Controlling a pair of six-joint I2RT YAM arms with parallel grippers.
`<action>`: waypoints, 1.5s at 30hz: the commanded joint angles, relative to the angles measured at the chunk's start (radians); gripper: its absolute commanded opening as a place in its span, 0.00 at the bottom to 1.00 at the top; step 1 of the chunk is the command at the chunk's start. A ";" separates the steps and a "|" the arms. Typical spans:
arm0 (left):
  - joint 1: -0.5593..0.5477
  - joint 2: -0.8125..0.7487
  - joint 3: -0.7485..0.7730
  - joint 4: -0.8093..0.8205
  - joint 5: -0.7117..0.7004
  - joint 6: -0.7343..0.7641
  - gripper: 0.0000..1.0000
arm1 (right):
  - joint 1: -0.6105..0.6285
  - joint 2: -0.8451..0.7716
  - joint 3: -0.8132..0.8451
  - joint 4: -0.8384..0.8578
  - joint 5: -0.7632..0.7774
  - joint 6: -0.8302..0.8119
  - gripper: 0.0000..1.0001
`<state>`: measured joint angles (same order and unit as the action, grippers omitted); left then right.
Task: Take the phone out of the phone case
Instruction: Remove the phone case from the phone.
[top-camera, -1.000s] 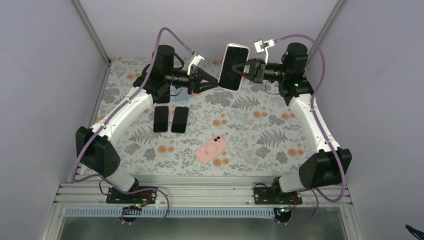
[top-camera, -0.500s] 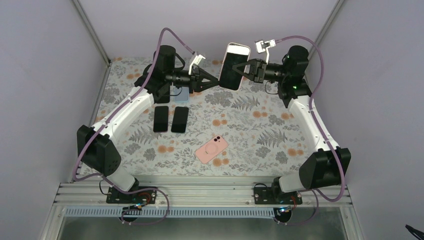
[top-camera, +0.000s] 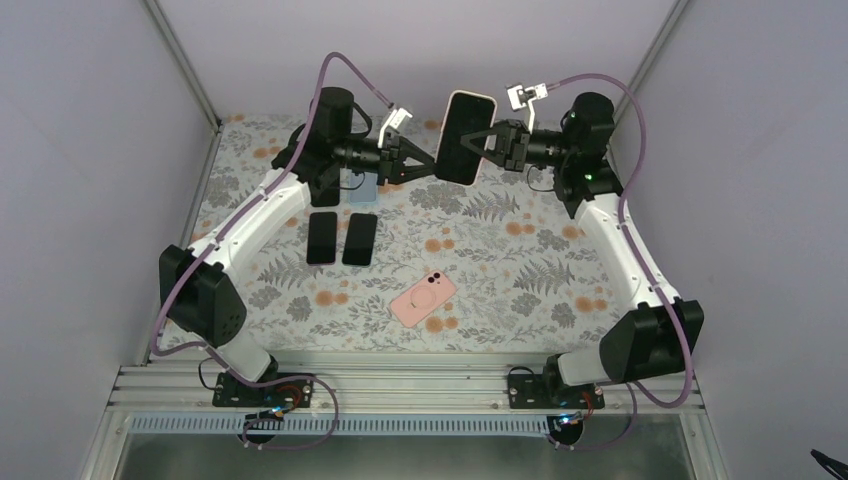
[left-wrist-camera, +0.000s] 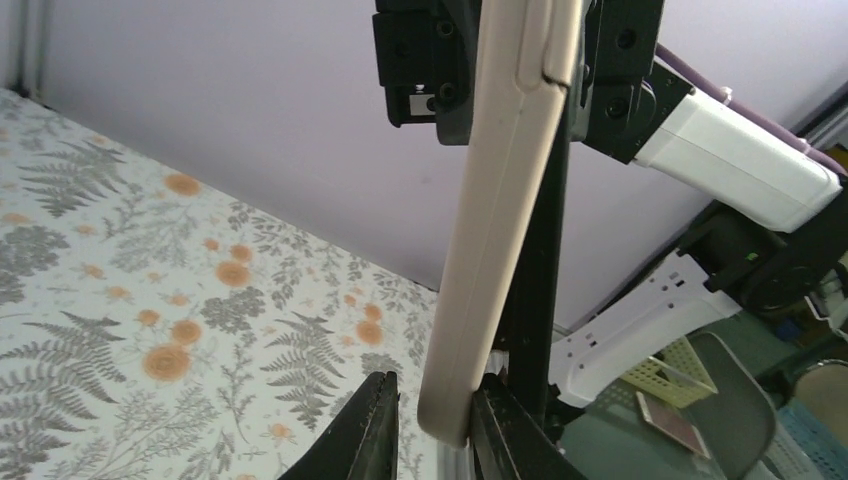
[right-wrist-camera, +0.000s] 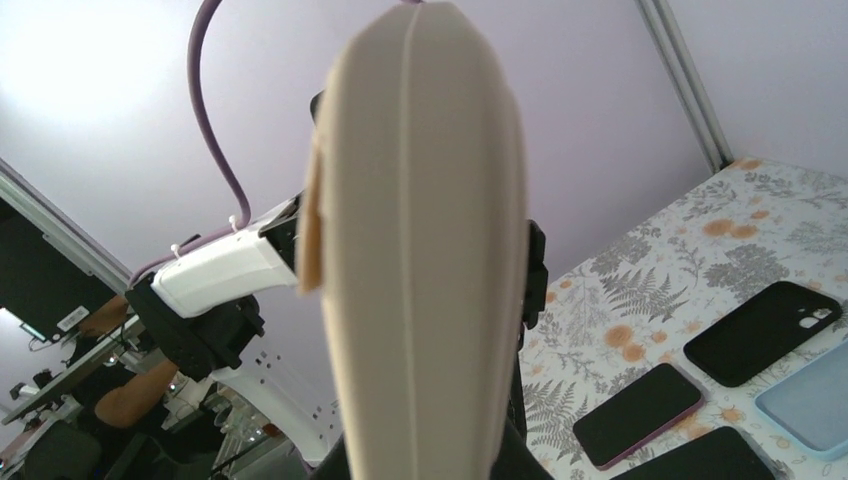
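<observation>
A phone in a cream phone case (top-camera: 470, 96) is held upright in the air over the far middle of the table, its dark screen (top-camera: 458, 140) facing the top camera. My right gripper (top-camera: 487, 140) is shut on it from the right. In the right wrist view the case's edge (right-wrist-camera: 420, 250) fills the middle, and the right gripper (right-wrist-camera: 425, 455) is mostly hidden behind it. My left gripper (top-camera: 437, 166) meets the case's left edge. In the left wrist view the case's lower corner (left-wrist-camera: 490, 230) sits between the narrowly closed fingers of the left gripper (left-wrist-camera: 435, 385).
On the floral table lie a pink phone (top-camera: 423, 298) at the near middle and two black phones (top-camera: 322, 237) (top-camera: 360, 238) at the left. A light blue case (top-camera: 362, 190) lies partly under my left arm. Purple walls enclose the table.
My left gripper has stayed at the case's edge and narrowed its jaws. The right gripper has shifted the phone slightly towards the near side.
</observation>
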<state>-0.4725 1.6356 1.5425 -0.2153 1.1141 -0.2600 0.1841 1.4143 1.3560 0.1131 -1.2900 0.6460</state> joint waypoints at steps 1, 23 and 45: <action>0.012 0.032 0.038 0.060 -0.033 -0.035 0.18 | 0.083 -0.064 0.037 -0.107 -0.220 -0.082 0.04; 0.006 0.038 0.092 0.218 0.122 -0.167 0.20 | 0.152 -0.035 0.012 -0.263 -0.235 -0.222 0.04; 0.001 0.037 -0.038 0.478 0.165 -0.391 0.02 | 0.121 -0.017 -0.014 -0.185 -0.247 -0.110 0.05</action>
<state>-0.4625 1.6810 1.5120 0.1379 1.4075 -0.5701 0.2413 1.3972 1.3651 -0.0143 -1.3392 0.5484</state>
